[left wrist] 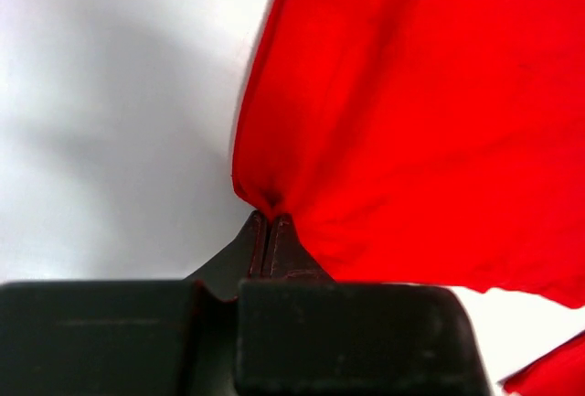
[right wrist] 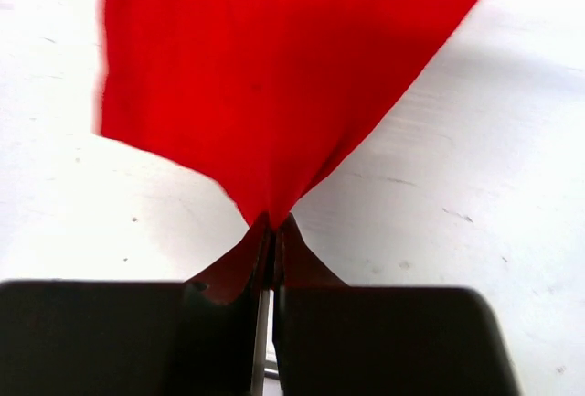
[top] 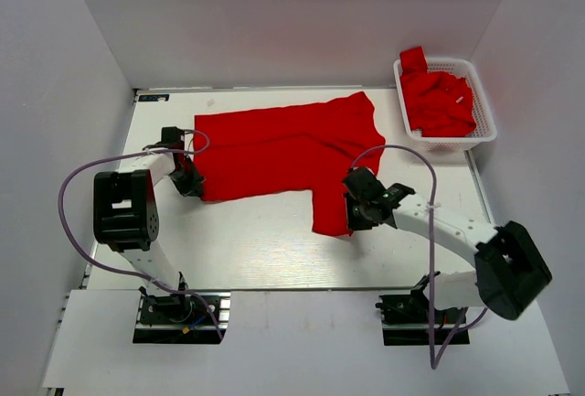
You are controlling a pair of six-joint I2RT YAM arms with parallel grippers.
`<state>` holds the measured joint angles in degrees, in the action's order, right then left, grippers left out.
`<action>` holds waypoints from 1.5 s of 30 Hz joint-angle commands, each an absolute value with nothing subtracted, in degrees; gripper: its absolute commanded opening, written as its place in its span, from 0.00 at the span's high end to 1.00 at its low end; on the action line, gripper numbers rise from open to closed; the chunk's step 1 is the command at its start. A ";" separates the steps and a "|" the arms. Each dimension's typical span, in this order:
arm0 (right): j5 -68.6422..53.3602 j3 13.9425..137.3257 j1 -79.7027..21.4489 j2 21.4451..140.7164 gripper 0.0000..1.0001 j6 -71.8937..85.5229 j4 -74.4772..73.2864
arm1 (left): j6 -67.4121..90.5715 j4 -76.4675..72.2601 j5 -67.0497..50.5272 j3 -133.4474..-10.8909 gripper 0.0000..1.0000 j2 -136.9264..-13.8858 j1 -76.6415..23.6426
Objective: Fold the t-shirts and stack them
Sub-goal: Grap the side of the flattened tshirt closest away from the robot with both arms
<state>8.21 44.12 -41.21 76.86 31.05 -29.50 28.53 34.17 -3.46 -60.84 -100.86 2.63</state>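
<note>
A red t-shirt (top: 283, 154) lies spread on the white table (top: 256, 250), with one part hanging toward the near side at the right. My left gripper (top: 194, 184) is shut on the shirt's near left corner (left wrist: 260, 197). My right gripper (top: 352, 216) is shut on the near right end of the shirt (right wrist: 270, 204), which pulls to a point at the fingertips. More red t-shirts (top: 439, 101) lie crumpled in a white basket (top: 487, 122) at the back right.
White walls enclose the table on the left, back and right. The basket stands at the table's far right corner. A purple cable (top: 78, 186) loops beside the left arm and another (top: 430, 231) over the right arm.
</note>
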 commanded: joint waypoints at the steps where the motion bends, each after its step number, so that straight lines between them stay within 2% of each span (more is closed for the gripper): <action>1: 12.12 45.96 -40.87 72.00 1.00 33.13 -34.52 | 29.44 43.93 -0.97 -61.25 1.00 -98.79 2.29; 11: 13.54 50.79 -38.76 74.79 1.00 31.73 -35.77 | 29.97 48.16 0.10 -63.54 1.00 -97.65 2.29; 18: 13.98 57.56 -35.96 77.16 1.00 29.89 -29.98 | 28.74 47.64 -2.46 -67.14 1.00 -98.26 2.29; 26: 12.39 69.93 -31.73 85.42 1.00 26.72 -26.98 | 28.21 50.10 -5.97 -72.33 1.00 -101.51 2.81; 45: 8.00 95.27 -21.45 106.43 1.00 22.06 -26.89 | 30.59 56.43 -5.00 -86.39 1.00 -110.82 5.79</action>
<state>9.21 91.09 -22.31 105.01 23.92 -28.25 29.78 55.96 -5.10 -83.48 -110.39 4.36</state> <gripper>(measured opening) 0.024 0.020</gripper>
